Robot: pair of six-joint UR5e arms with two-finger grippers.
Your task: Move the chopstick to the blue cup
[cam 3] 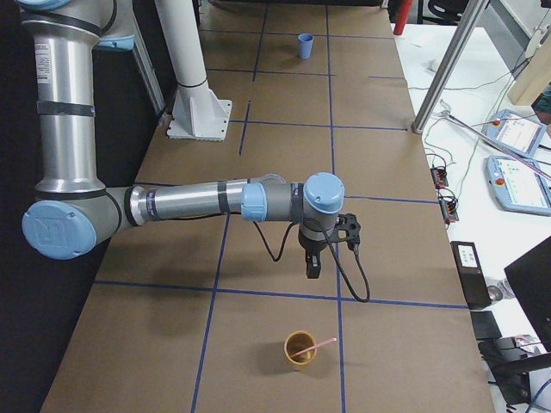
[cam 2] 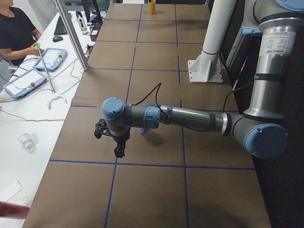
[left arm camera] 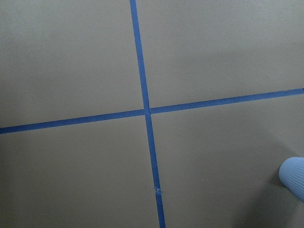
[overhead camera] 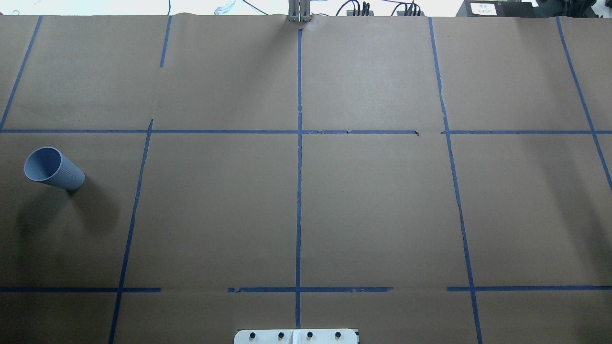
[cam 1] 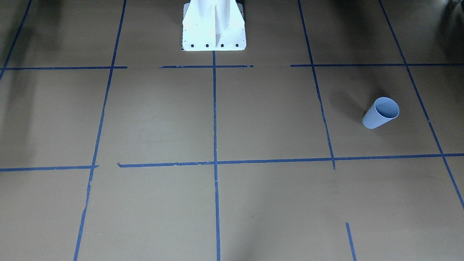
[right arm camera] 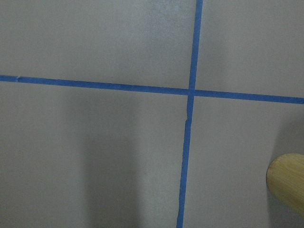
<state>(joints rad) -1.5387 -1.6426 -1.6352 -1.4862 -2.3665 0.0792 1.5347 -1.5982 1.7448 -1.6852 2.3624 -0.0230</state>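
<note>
The pale blue ribbed cup (cam 1: 380,113) stands upright on the brown paper, at the left edge of the overhead view (overhead camera: 52,168) and far away in the exterior right view (cam 3: 305,46). Its edge shows in the left wrist view (left arm camera: 293,178). The pinkish-red chopstick (cam 3: 318,347) leans in a tan cup (cam 3: 300,348), whose edge shows in the right wrist view (right arm camera: 287,183). My left gripper (cam 2: 119,150) hangs above the table near the blue cup. My right gripper (cam 3: 312,267) hangs above the table a little behind the tan cup. I cannot tell whether either is open or shut.
Blue tape lines (overhead camera: 299,191) grid the brown paper. The white robot base (cam 1: 214,27) stands at the table's middle edge. A metal post (cam 3: 439,77) and an operator's desk with tablets (cam 2: 33,71) lie beyond the far side.
</note>
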